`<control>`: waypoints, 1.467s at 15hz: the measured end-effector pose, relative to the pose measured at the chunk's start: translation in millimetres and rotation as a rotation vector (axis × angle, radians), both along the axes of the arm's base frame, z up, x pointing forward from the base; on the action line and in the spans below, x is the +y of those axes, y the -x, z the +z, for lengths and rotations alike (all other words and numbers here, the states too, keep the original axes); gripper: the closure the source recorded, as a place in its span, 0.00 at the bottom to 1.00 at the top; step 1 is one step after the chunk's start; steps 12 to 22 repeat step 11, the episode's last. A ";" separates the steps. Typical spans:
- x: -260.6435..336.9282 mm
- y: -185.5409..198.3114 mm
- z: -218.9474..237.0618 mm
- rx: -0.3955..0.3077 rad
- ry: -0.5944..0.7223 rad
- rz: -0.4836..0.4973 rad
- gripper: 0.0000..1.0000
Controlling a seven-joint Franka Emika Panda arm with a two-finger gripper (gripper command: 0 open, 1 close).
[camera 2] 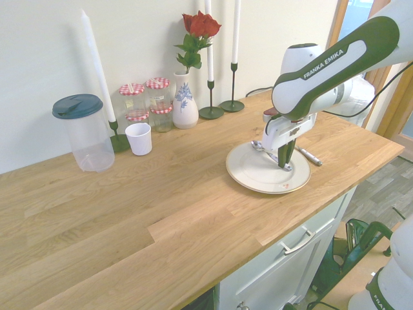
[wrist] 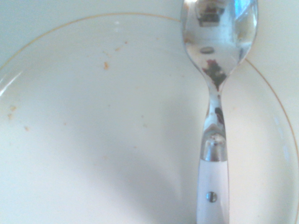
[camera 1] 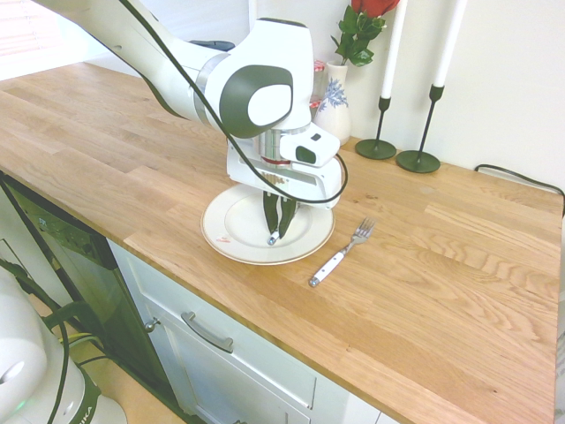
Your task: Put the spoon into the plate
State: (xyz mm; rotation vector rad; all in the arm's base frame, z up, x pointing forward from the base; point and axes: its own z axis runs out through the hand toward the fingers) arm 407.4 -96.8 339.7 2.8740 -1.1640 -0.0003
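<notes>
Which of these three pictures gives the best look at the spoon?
The wrist view: the spoon fills it, shiny bowl and white handle sharp over the plate. The first outside view shows only a sliver at the claw, the second just the small bowl and handle end.

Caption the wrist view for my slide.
Spoon with a white handle over the cream plate.

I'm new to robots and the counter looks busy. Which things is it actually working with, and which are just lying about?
In use:
spoon, held by the tool
plate under it

Lying about:
fork
vase with rose
candlesticks
four jars
white cup
lidded plastic jug
</notes>
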 end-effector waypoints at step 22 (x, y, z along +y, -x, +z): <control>18.4 23.8 67.7 0.008 0.007 0.053 0.00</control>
